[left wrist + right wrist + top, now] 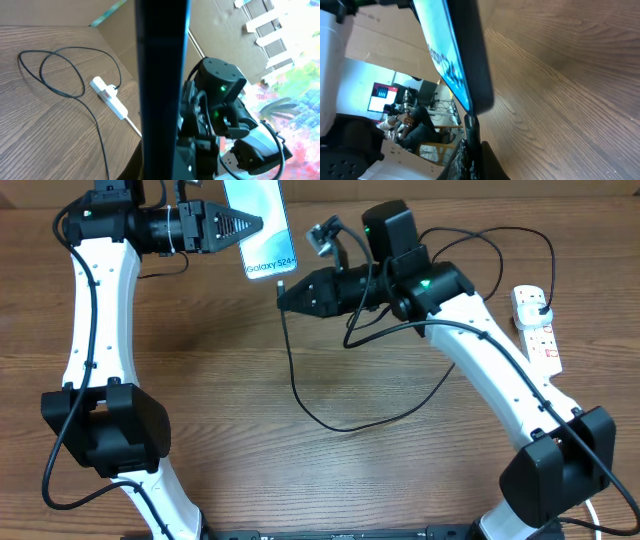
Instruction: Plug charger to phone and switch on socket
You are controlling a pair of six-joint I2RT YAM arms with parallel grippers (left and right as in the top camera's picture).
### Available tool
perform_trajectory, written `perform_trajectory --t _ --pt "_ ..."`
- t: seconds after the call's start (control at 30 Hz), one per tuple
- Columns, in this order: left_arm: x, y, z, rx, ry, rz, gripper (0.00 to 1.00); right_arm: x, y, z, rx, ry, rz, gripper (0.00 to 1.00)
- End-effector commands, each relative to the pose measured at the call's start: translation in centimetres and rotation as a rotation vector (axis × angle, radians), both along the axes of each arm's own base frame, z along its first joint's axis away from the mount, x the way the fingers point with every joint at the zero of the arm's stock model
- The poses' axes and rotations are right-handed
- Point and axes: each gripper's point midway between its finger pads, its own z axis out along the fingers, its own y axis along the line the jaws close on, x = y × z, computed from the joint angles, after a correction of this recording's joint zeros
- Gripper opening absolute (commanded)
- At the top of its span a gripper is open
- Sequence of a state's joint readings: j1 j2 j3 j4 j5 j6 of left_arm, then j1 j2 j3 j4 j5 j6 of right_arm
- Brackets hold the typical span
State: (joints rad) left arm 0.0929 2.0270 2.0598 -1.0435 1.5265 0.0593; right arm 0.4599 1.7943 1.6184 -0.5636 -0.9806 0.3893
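The phone (262,220), a slim, rigid, likely slippery slab with a light blue screen and dark rim, is hanging above the table (300,480), with the left hand (250,224) clamping its edges. The limp black charger (330,425) probably handles best near its tip, where the right hand (285,293) is pinching it, just under the phone.

Dark "Galaxy S24+" lettering on the phone (256,225), at one short edge of its screen.

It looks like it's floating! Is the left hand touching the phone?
Touching. The overhead view shows the left hand closed on the edge of the phone.
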Motion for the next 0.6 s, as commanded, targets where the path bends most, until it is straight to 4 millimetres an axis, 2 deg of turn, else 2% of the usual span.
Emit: perform_trajectory --t 0.0,0.23,0.57 --pt "-0.66 -0.11 1.30 -0.045 -0.023 -0.031 0.04 -0.39 -0.01 1.45 0.047 -0.012 0.036 0.04" --pt "-0.89 -0.80 1.30 -0.048 0.005 -0.046 0.04 -1.00 0.12 1.85 0.071 -0.002 0.070 0.04" --pt "-0.96 -1.03 1.29 -0.049 0.014 -0.052 0.04 -1.22 -0.02 1.37 0.055 0.012 0.070 0.04"
